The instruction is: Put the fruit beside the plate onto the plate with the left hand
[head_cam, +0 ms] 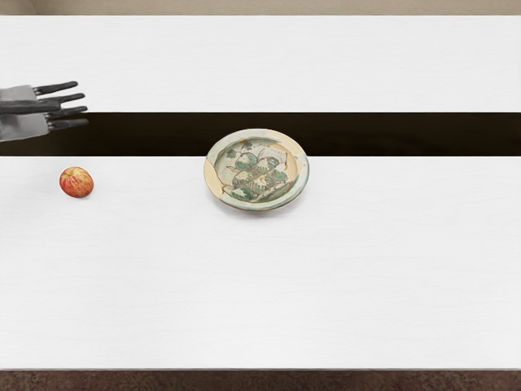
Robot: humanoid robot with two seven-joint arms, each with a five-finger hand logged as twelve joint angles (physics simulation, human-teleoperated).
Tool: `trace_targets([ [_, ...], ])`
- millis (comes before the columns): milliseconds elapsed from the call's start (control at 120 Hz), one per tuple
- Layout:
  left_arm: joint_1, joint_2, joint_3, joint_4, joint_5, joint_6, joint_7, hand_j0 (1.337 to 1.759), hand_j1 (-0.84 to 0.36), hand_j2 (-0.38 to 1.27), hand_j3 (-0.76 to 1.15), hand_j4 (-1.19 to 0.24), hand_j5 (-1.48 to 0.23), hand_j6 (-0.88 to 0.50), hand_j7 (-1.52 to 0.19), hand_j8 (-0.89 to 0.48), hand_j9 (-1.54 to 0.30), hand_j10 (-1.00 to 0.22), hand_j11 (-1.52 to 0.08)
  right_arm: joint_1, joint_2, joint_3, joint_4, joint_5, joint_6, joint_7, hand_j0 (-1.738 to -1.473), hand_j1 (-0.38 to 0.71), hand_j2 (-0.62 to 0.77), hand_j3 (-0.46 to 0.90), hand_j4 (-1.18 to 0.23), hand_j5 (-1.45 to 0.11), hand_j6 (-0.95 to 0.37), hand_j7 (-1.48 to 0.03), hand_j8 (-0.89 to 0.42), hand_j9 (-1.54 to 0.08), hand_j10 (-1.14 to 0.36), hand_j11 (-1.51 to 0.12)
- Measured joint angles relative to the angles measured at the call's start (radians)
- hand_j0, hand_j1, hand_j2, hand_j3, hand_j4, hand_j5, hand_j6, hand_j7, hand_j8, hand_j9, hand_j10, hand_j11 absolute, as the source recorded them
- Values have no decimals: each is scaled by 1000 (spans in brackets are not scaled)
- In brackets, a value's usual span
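Note:
A small red and yellow apple (76, 182) lies on the white table at the far left. A round patterned plate (256, 169) with green leaf markings sits near the table's middle, well to the right of the apple, with nothing on it. My left hand (69, 104) comes in from the left edge, above and behind the apple, its dark fingers (65, 98) stretched out straight and holding nothing. It is clear of the apple.
A dark gap (391, 134) runs across between the near white table (269, 277) and a far white surface (269, 61). The plate's far rim overlaps this gap. The table's front edge lies near the picture's bottom.

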Motion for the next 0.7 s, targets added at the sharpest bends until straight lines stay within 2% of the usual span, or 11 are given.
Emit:
trace_targets([
  [117, -3, 2, 0, -5, 14, 0, 0, 1658, 332, 2, 0, -10, -17, -9, -17, -9, -18, -10, -18, -1, 0, 1, -1, 1, 0, 0, -1658, -349, 0, 0, 0, 0, 0, 0, 0, 0, 0, 0],
  [158, -32, 0, 1, -5, 53, 0, 0, 1658, 331, 2, 0, -10, -18, -9, -18, -9, -18, -10, -18, -1, 0, 0, -1, 1, 0, 0, -1658, -349, 0, 0, 0, 0, 0, 0, 0, 0, 0, 0],
  [258, -141, -6, 2, -8, 296, 0, 0, 1658, 327, 3, 0, -15, -23, -14, -23, -14, -23, -15, -23, -1, 0, -1, -1, 1, 0, 0, -1658, -349, 0, 0, 0, 0, 0, 0, 0, 0, 0, 0],
  [325, -137, -7, 2, -31, 457, 0, 0, 1658, 327, 3, 0, -15, -23, -14, -23, -14, -23, -15, -23, -1, 0, -1, -1, 1, 0, 0, -1658, -349, 0, 0, 0, 0, 0, 0, 0, 0, 0, 0],
  [467, -138, 10, 14, -214, 628, 0, 0, 1658, 308, 6, 0, -32, -44, -32, -44, -32, -44, -32, -44, -2, 0, -1, -2, 1, 0, 0, -1658, -349, 0, 0, 0, 0, 0, 0, 0, 0, 0, 0],
  [617, -113, 156, 59, -554, 907, 0, 0, 1658, 266, 14, 0, -69, -90, -69, -90, -69, -90, -69, -90, -2, 0, -1, -2, 1, 0, 0, -1658, -349, 0, 0, 0, 0, 0, 0, 0, 0, 0, 0],
  [700, -63, 169, 87, -710, 1028, 48, 0, 1658, 245, 18, 0, -89, -114, -89, -114, -89, -114, -88, -114, -2, 0, -1, -2, 1, 0, 0, -1658, -349, 0, 0, 0, 0, 0, 0, 0, 0, 0, 0],
])
